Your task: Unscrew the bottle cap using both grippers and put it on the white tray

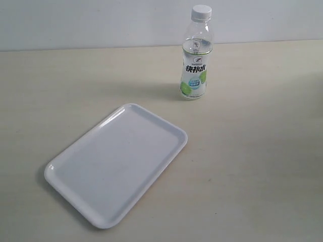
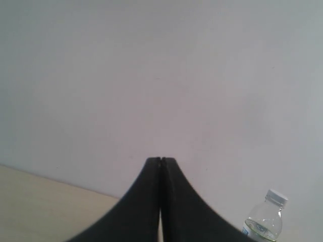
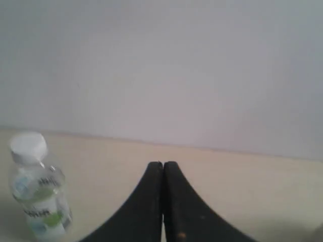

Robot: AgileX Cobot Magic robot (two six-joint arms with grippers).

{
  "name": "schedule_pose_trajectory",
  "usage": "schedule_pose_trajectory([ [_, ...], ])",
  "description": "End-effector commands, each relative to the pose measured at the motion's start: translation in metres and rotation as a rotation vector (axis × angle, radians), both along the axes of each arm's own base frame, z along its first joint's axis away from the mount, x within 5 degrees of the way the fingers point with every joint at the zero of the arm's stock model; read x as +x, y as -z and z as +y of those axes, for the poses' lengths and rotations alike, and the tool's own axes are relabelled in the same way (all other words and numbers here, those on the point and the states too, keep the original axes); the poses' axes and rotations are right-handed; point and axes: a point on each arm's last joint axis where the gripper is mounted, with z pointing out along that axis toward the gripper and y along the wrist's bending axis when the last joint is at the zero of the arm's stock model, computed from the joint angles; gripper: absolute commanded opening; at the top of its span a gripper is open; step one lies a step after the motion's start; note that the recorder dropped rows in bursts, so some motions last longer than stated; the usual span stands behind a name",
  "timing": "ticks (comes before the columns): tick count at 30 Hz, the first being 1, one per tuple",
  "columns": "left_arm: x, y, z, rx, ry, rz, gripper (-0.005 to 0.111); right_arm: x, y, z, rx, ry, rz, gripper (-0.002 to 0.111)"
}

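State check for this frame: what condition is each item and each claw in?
bottle: upright on the table, apart from the tray.
cap: on the bottle, not removed.
tray: flat on the table, nothing on it.
left claw: shut, holding nothing.
right claw: shut, holding nothing.

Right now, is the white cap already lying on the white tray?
No, the bottle cap sits on the neck of the bottle, which stands upright apart from the white tray.

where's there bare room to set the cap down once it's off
The white tray is bare all over. The table is open between tray and bottle, and right of the tray. Nothing is crowded; only the bottle stands near the back.
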Motion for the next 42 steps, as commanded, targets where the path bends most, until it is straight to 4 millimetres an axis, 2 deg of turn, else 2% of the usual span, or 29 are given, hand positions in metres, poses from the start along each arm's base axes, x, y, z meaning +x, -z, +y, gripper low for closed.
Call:
schedule_pose_trajectory([
  [1,0.000,0.001,0.000,-0.009,0.006,-0.002,0.000,0.031,0.014,-0.025,-0.163,0.185,0.327,0.000],
  [3,0.000,0.001,0.000,-0.009,0.006,-0.002,0.000,0.038,0.031,-0.034,-0.210,0.273,0.428,0.000],
  [6,0.000,0.001,0.000,-0.009,0.006,-0.002,0.000,0.044,0.070,-0.035,-0.213,0.272,0.486,0.000],
  [10,0.000,0.001,0.000,-0.009,0.006,-0.002,0.000,0.049,0.126,-0.020,-0.050,0.094,0.286,0.000],
  [12,0.000,0.001,0.000,-0.009,0.006,-0.002,0.000,0.047,0.141,-0.013,-0.004,-0.050,0.168,0.000],
  [15,0.000,0.001,0.000,-0.011,0.005,0.003,0.000,0.045,0.158,-0.016,0.063,-0.116,0.096,0.000],
  [20,0.000,0.001,0.000,-0.015,0.006,0.005,0.000,0.042,0.190,-0.027,0.045,-0.099,0.151,0.000],
  [25,0.000,0.001,0.000,-0.028,0.009,0.007,0.000,0.046,0.219,-0.021,0.038,-0.194,0.096,0.000],
  [34,0.000,0.001,0.000,-0.034,0.011,0.007,0.000,0.060,0.255,-0.013,0.126,-0.277,-0.049,0.000],
  [36,0.000,0.001,0.000,-0.034,0.011,0.007,0.000,0.061,0.264,-0.012,0.106,-0.300,-0.055,0.006],
  [38,0.000,0.001,0.000,-0.034,0.011,0.007,0.000,0.064,0.274,-0.011,0.102,-0.319,-0.055,0.018],
  [42,0.000,0.001,0.000,-0.034,0.011,0.007,0.000,0.070,0.294,-0.006,0.108,-0.403,-0.032,0.050],
])
